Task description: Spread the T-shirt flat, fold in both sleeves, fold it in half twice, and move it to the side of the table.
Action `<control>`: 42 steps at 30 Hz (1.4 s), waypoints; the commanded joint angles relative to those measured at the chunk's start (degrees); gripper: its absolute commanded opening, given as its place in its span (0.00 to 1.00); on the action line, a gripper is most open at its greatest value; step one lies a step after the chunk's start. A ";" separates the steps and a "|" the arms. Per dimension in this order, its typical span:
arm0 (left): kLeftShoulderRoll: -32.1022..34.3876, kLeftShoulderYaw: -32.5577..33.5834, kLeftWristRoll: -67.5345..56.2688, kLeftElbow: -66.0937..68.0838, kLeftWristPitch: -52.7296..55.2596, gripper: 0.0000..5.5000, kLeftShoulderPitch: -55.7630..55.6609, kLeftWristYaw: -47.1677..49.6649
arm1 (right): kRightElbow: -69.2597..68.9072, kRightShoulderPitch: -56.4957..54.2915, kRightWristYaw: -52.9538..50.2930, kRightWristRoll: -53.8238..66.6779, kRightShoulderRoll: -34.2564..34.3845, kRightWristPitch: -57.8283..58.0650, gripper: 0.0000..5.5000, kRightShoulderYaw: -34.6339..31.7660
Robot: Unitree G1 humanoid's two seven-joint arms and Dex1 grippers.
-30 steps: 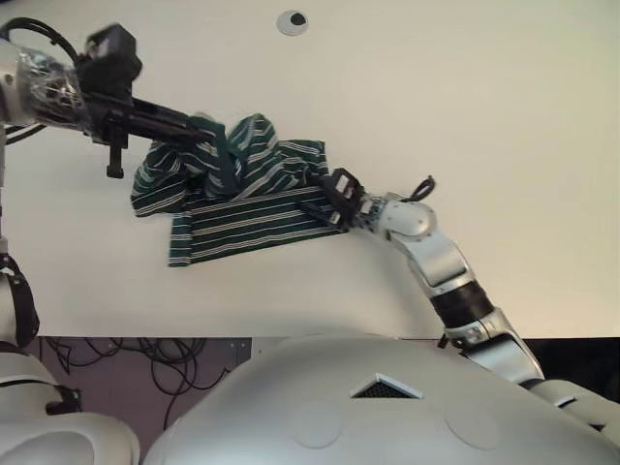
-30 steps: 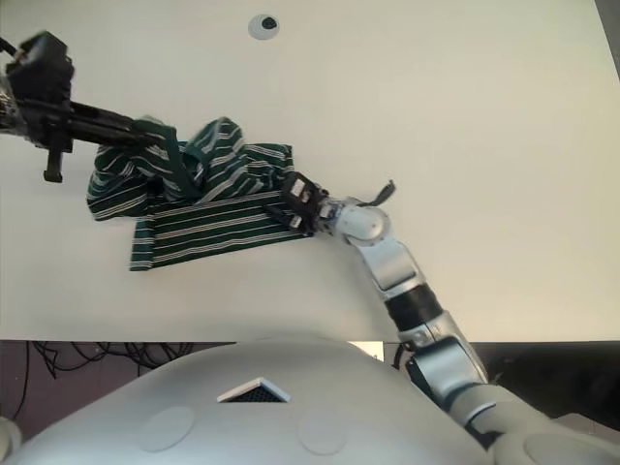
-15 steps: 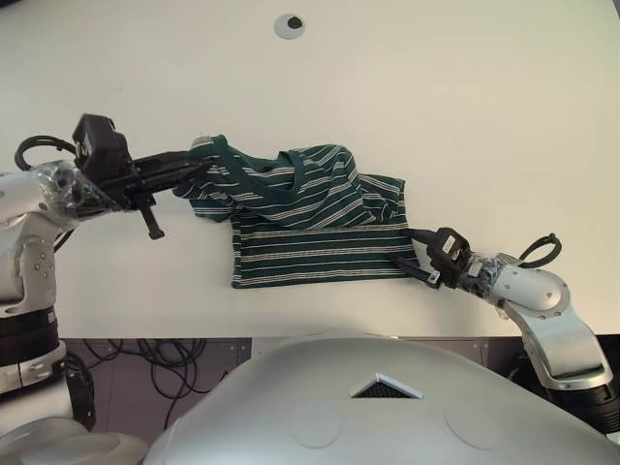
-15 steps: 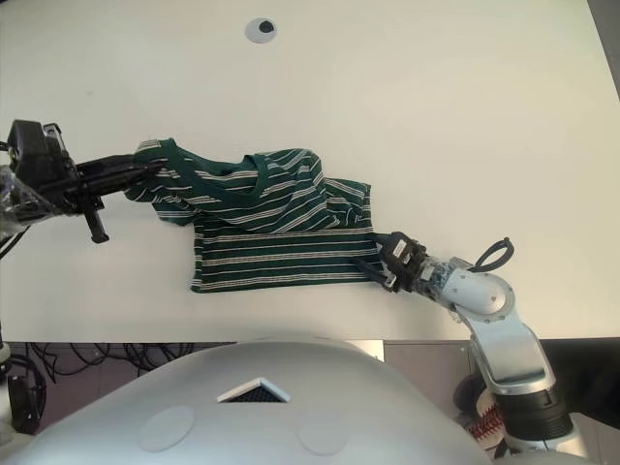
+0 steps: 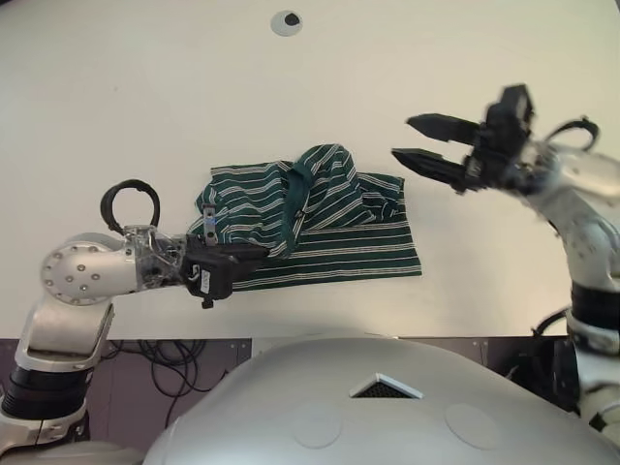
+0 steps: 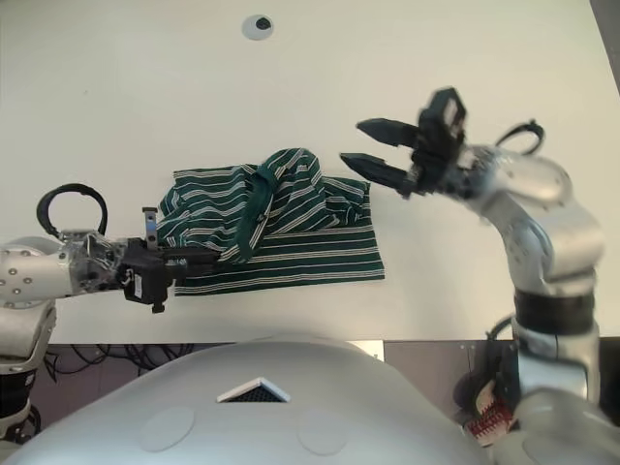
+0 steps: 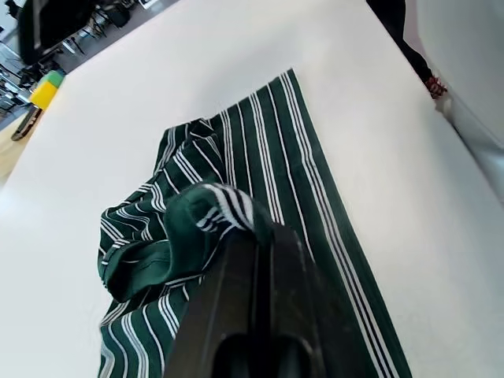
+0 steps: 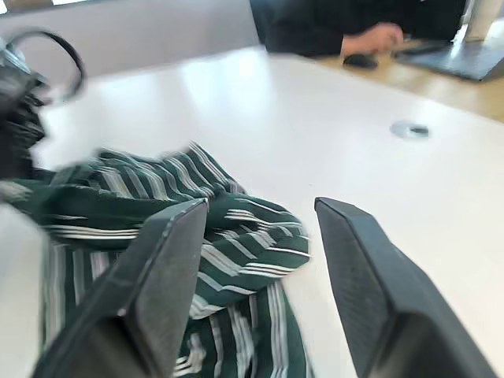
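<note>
The green, white-striped T-shirt (image 5: 339,232) lies bunched on the white table (image 5: 145,116), its lower hem straight along the front and its upper part rumpled with the collar (image 5: 295,199) folded over. My left gripper (image 5: 257,254) lies low at the shirt's front left part, shut on a fold of the cloth (image 7: 224,206). My right gripper (image 5: 415,140) hovers above the table beyond the shirt's right side, open and holding nothing. Its fingers (image 8: 169,272) frame the crumpled shoulder area (image 8: 252,228).
A round cable grommet (image 5: 287,21) sits in the tabletop at the far middle. The table's front edge (image 5: 320,336) runs just below the shirt, with cables (image 5: 165,354) hanging under it. Bare tabletop spreads left, right and behind the shirt.
My right gripper let go of the shirt's front right corner, opened and rose up to the right. My left gripper carried the left sleeve inward and down toward the front, over the shirt.
</note>
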 commanded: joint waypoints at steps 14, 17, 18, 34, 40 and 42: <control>3.13 -10.25 10.19 3.26 0.18 0.00 0.45 4.27 | 52.63 -23.96 3.37 -34.01 20.74 -34.35 0.90 22.70; 3.56 -10.61 10.30 3.87 -0.01 0.00 -0.11 4.66 | 54.31 -23.32 4.14 -32.45 21.64 -33.01 0.90 20.41; 3.67 -10.74 10.30 4.18 -0.12 0.00 -0.39 4.69 | 54.15 -23.97 4.49 -30.54 21.97 -31.50 0.90 18.27; 3.42 -14.47 10.91 8.05 -0.94 0.00 -3.31 5.48 | 65.80 -19.43 1.30 -31.70 28.35 -19.82 0.55 17.28; 3.60 -14.92 10.73 8.56 -1.06 0.00 -4.10 5.81 | 63.28 -16.91 -0.01 -34.92 25.67 -24.18 0.38 20.11; 3.59 -14.98 10.62 8.81 -1.13 0.00 -4.26 5.93 | 62.35 -15.92 -0.24 -35.57 24.82 -25.40 0.32 20.72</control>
